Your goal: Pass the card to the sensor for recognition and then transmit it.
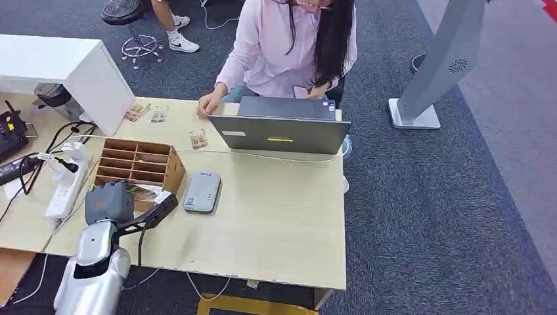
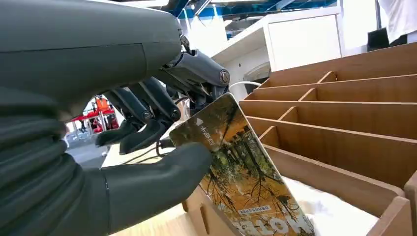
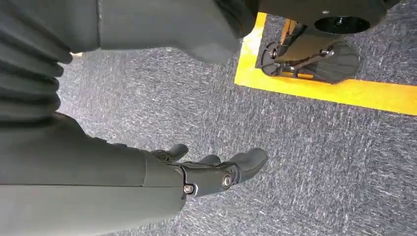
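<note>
One card [image 2: 236,172] is pinched by the left hand [image 2: 147,147] beside the wooden box [image 1: 138,164]. It could slip or bump the box wall before reaching the sensor [image 1: 201,191]. The right hand [image 3: 211,172] hangs empty, fingers apart.

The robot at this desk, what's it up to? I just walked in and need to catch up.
The robot's left hand holds a card with a forest picture, pinched between thumb and fingers, right at the wooden compartment box. The grey card reader lies on the table just beside the box, and the card has not reached it yet. The right hand hangs over the carpet, holding nothing. A person sits across the table behind a laptop.
</note>
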`<state>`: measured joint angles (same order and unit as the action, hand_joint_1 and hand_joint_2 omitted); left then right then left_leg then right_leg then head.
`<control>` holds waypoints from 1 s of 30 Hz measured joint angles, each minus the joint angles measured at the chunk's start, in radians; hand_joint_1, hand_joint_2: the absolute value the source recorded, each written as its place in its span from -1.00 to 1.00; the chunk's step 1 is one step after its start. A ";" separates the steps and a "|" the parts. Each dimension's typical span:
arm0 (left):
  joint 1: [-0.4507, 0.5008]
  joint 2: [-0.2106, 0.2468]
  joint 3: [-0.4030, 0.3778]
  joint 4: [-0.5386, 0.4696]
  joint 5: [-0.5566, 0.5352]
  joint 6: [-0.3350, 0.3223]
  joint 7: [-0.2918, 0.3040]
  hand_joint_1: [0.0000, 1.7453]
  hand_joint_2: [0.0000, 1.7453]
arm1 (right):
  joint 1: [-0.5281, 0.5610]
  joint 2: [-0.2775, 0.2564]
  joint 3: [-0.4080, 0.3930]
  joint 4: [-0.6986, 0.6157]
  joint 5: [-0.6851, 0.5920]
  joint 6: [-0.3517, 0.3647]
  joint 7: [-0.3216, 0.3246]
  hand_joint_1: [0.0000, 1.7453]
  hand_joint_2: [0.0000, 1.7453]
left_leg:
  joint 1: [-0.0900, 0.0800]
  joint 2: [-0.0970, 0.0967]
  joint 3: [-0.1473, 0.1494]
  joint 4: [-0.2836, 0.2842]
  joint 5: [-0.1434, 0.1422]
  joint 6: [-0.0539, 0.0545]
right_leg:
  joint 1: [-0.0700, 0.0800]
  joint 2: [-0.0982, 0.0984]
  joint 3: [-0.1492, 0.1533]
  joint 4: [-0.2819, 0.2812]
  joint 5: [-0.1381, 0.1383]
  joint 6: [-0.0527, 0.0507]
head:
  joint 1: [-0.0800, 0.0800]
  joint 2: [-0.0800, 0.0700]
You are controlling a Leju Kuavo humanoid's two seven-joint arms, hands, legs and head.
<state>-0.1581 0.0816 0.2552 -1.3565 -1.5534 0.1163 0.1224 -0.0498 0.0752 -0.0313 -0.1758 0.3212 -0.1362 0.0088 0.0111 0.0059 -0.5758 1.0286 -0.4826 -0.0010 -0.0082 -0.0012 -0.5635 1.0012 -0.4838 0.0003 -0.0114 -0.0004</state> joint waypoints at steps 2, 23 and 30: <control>0.000 0.000 0.000 0.000 0.000 0.004 -0.006 1.00 1.00 | 0.000 0.000 -0.002 0.000 0.000 0.000 -0.003 -1.00 -1.00 | 0.000 0.000 0.000 0.000 0.000 0.000 | 0.000 0.000 0.000 0.000 0.000 0.000 | 0.000 0.000; -0.018 -0.063 -0.123 -0.356 0.004 -0.084 -0.125 1.00 1.00 | 0.000 0.007 -0.078 0.000 -0.008 -0.001 -0.013 -1.00 -1.00 | 0.000 0.000 0.000 0.000 0.000 0.000 | 0.000 0.000 0.000 0.000 0.000 0.000 | 0.000 0.000; -0.079 -0.062 -0.187 -0.439 0.008 -0.097 -0.114 1.00 1.00 | 0.001 0.008 -0.099 0.000 0.008 0.004 -0.018 -1.00 -1.00 | 0.000 0.000 0.001 0.000 0.000 0.000 | 0.000 0.000 0.000 0.000 0.000 0.000 | 0.000 0.000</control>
<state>-0.2373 0.0198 0.0683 -1.7956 -1.5454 0.0191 0.0084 -0.0491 0.0832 -0.1305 -0.1759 0.3292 -0.1320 -0.0092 0.0111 0.0062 -0.5752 1.0290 -0.4825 -0.0011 -0.0083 -0.0011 -0.5640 1.0011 -0.4834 -0.0002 -0.0115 -0.0004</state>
